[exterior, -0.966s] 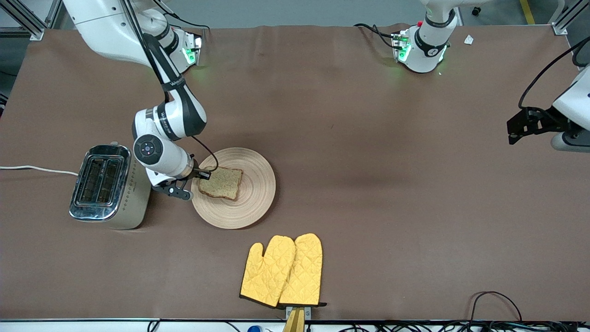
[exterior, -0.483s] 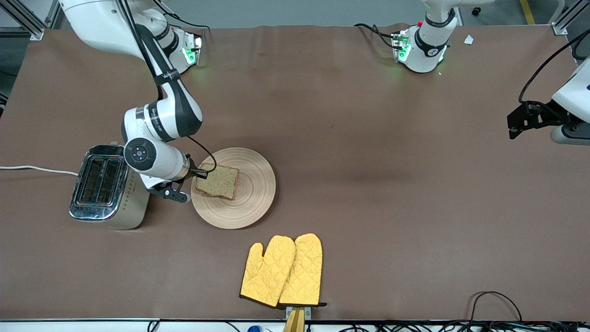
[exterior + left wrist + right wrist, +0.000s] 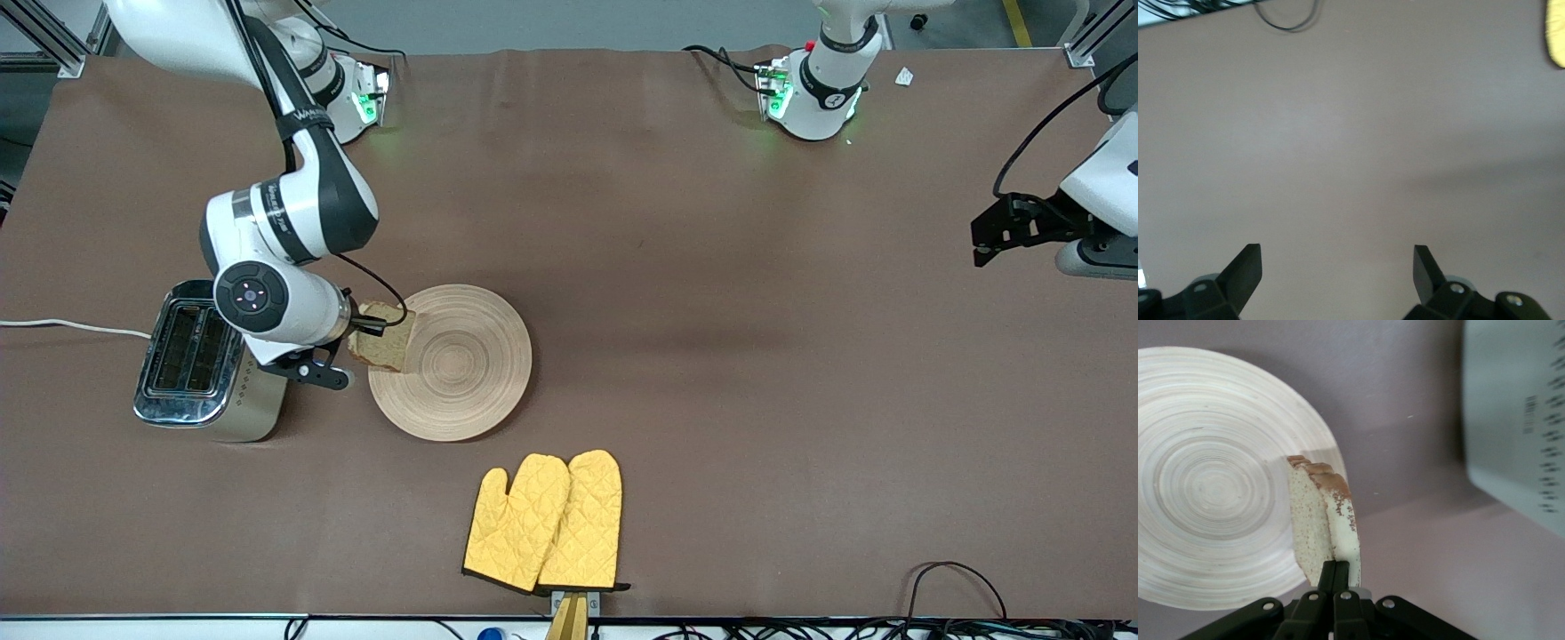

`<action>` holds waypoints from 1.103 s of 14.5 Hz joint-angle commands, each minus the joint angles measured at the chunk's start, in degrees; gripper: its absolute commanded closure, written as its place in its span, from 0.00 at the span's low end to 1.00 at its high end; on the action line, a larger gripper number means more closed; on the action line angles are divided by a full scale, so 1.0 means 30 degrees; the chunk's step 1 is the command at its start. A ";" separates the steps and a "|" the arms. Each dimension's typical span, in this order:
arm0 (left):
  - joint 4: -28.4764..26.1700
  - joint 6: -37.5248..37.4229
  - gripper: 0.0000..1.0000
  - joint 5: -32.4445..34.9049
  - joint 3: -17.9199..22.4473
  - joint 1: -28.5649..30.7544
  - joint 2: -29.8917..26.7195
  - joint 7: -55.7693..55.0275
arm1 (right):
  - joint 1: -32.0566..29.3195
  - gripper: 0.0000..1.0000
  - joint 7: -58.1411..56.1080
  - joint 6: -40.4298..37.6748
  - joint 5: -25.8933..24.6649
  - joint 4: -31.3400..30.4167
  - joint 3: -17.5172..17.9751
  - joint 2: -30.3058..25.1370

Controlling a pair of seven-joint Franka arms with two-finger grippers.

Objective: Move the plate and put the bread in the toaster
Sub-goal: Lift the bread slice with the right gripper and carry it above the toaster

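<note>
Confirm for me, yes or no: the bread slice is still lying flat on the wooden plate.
No: the right gripper pinches the bread slice upright by one edge, raised over the rim of the wooden plate.

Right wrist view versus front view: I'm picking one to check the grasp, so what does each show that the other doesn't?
Only the right wrist view gives a close look at the right gripper shut on the edge of the bread, held upright.

Only the front view shows the toaster's slots, the oven mitts, and the left gripper, open and waiting over the table's left-arm end.

Both show the bread lifted above the rim of the plate beside the toaster.
</note>
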 commanded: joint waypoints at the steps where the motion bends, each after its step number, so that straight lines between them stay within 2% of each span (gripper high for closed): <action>1: -0.0275 -0.0377 0.00 -0.0998 0.0209 0.0056 -0.0357 -0.0104 | 0.0469 1.00 0.0028 -0.1586 -0.2047 0.1217 0.0042 -0.0119; 4: -0.0275 -0.0639 0.00 -0.0999 0.0238 0.0435 -0.0386 0.0012 | 0.1289 1.00 -0.0001 -0.3314 -0.4419 0.2039 0.0013 -0.0090; 7: -0.0275 -0.0905 0.00 -0.1146 0.0209 0.0673 -0.0211 -0.0132 | 0.2168 1.00 -0.0060 -0.4985 -0.7846 0.2246 0.0042 -0.0090; 16: -0.0070 -0.0904 0.00 -0.0882 0.0121 0.0701 -0.0181 -0.0134 | 0.1293 1.00 -0.3078 -0.8563 -1.4235 0.3594 -0.0075 -0.0149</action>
